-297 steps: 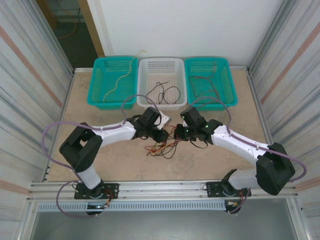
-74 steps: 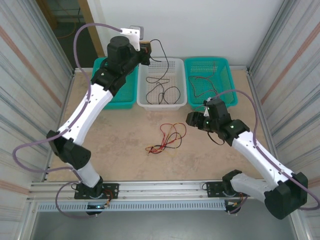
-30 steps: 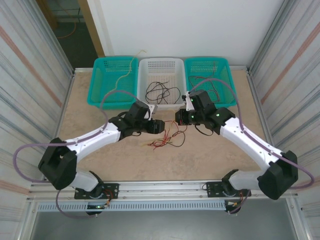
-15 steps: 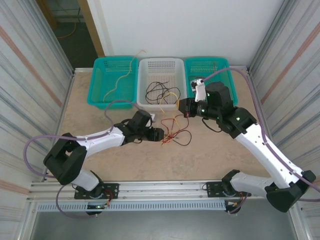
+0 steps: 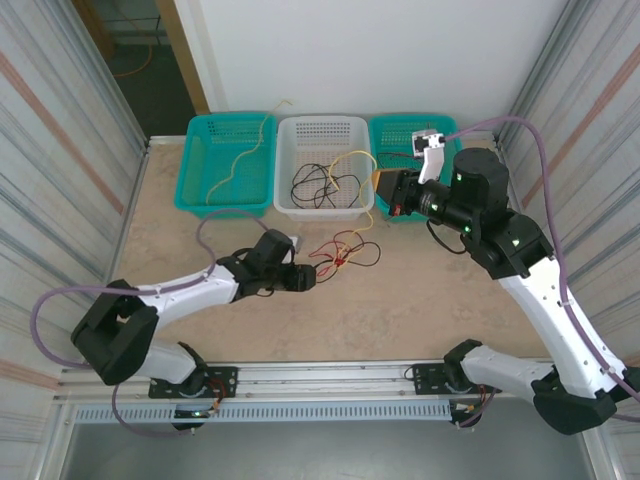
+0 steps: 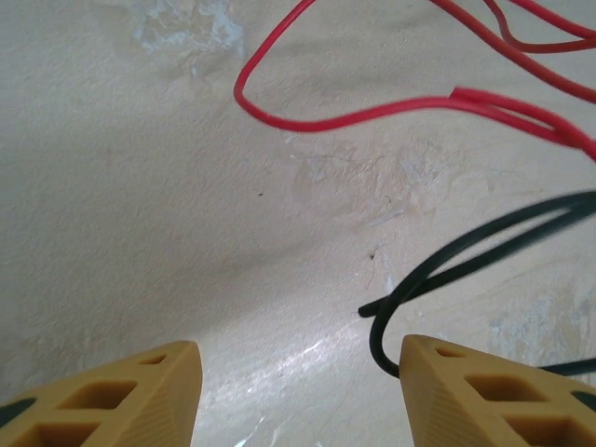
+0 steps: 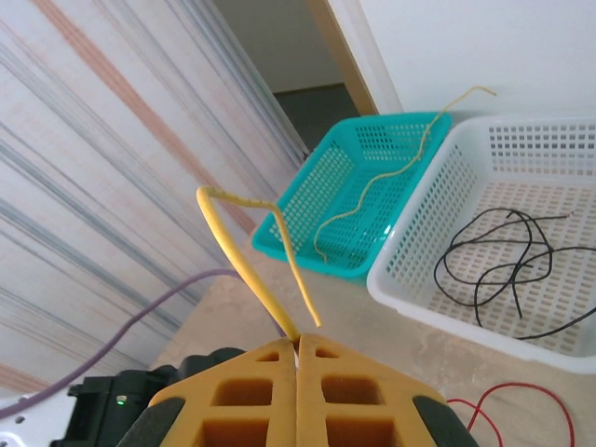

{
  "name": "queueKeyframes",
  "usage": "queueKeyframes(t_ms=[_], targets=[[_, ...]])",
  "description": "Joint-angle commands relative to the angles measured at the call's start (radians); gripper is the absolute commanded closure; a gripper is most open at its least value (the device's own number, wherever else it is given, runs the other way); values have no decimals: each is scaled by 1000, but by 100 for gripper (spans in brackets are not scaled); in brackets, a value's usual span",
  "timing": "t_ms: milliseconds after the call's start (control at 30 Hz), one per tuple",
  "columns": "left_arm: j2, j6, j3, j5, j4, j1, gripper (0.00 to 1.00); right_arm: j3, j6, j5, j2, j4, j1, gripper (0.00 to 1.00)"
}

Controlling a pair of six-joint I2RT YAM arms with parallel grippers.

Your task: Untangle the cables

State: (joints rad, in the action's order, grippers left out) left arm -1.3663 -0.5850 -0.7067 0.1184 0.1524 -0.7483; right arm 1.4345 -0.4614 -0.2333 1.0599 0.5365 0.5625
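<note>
Right gripper [image 5: 383,192] is raised over the table, in front of the gap between the white basket [image 5: 322,122] and the right teal basket [image 5: 400,125]. In the right wrist view its fingers [image 7: 326,372] are pressed together on a yellow cable [image 7: 251,272]. The cable rises from the fingertips, kinks at the top and doubles back down.

From above, the same yellow cable [image 5: 352,153] arcs up over the white basket's front edge. It then drops past the gripper toward the knot of red and black cables [image 5: 345,252] on the table [image 5: 200,240].

Left gripper [image 5: 308,277] sits low on the table, just left of that knot. Its jaws stand apart with nothing between them.

Left wrist view:
- Bare tabletop shows between the two fingertips.
- A red cable [image 6: 372,112] loops across the surface ahead of them.
- A black cable [image 6: 484,247] curls in from the right, its cut end near the right-hand finger [image 6: 484,400]. Cannot tell whether it touches the finger.

Baskets along the far edge:
- The left teal basket [image 5: 200,200] holds one tan cable [image 5: 245,150].
- The white basket holds loose black cables [image 5: 320,185].
- The right teal basket is partly behind the right arm; its contents are unclear.
</note>
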Motion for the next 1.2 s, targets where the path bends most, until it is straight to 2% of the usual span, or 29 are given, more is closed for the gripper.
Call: queueKeyframes(t_ms=[0,200,267,367,500,667,867,1067,1167], targets=[[133,49,-52,-64,76,-3,38,10,35,-11,-5,23,3,100],[324,161,-136,-63,75,-3,21,-29,25,-6,-1,1,23,100],[366,184,-133,-27,12,-5,15,-29,21,-8,6,-6,28,100],[385,201,-84,50,-145,-12,14,-31,10,-8,12,-27,37,100],[290,196,-79,118,-265,-35,17,-28,-12,-15,13,-69,35,100],[145,194,-102,105,-338,-74,18,0,-41,-34,21,-113,35,100],[68,164,-58,-19,-365,-107,24,40,-82,-7,2,-153,2,100],[63,72,32,-200,-320,-118,44,52,-147,-41,-36,-201,-84,100],[66,40,68,-222,-301,-119,46,76,-162,-70,-39,-200,-124,100]])
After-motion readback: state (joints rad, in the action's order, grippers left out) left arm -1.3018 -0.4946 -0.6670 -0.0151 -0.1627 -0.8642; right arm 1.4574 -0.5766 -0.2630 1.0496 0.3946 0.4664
